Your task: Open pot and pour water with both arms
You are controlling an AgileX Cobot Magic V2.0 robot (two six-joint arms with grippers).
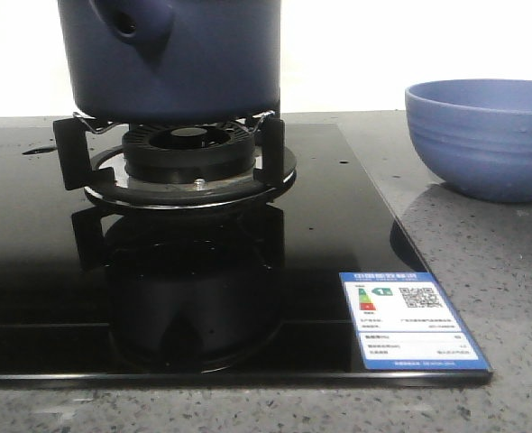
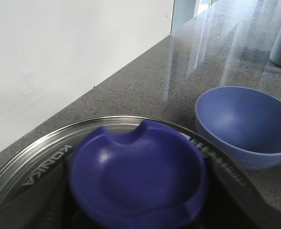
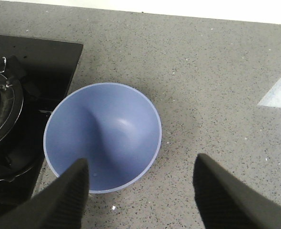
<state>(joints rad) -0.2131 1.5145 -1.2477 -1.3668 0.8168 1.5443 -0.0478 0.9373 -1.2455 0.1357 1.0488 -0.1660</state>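
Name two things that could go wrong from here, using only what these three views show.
1. The pot sits on narrow burner supports; a sideways pull on the lid knob might shift it.
2. The empty bowl stands loose beside the glass hob, under the right gripper's spread fingers; a low pass could knock it.

Your front camera is sitting low and close, facing the pot (image 1: 171, 56) on the burner (image 1: 189, 153). Your left wrist camera is hovering right over the lid (image 2: 138, 176). Your right wrist camera is looking straight down. All 3 are sharing the bowl (image 1: 482, 135).
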